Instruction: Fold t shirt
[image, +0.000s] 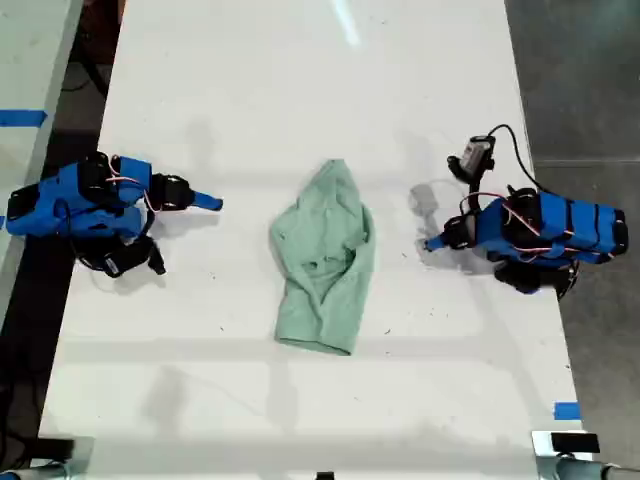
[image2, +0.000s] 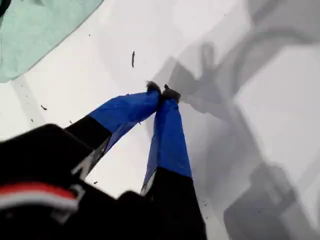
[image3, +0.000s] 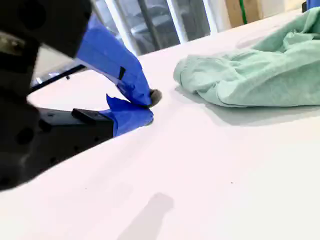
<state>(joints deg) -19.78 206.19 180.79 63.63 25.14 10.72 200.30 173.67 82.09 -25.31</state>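
In the exterior view, the t shirt (image: 325, 260) lies crumpled and loosely bunched near the middle of the white table (image: 300, 90), pale mint-green and wrinkled. It is narrow at the far end and wider toward the near edge, and nothing touches it. One blue arm (image: 90, 200) is held over the table at the exterior view's left and the other blue arm (image: 545, 230) at the exterior view's right. Each has its slim blue tip turned toward the garment and sits well apart from it. The wrist views do not settle which of these two is which. A strip of blue tape (image: 566, 410) sits near the table's edge at the exterior view's lower right. In the first wrist view, my first gripper (image2: 162, 92) hangs over bare table (image2: 125, 30). Its two blue fingers (image2: 167, 140) are drawn together so the dark tips meet, with nothing between them. A corner of the t shirt (image2: 35, 30) shows off to one side, clear of the tips, and a small dark speck (image2: 133, 58) lies on the tabletop between them. Grey shadows fall across the surface beyond the gripper. In the second wrist view, my second gripper (image3: 149, 102) sits low, just above the table (image3: 225, 175). Its blue jaws are closed tip to tip and grip nothing. The t shirt (image3: 260, 70) lies heaped on the table nearby, its rolled edge facing the gripper without touching it. Window frames (image3: 150, 20) stand beyond the table's far edge.
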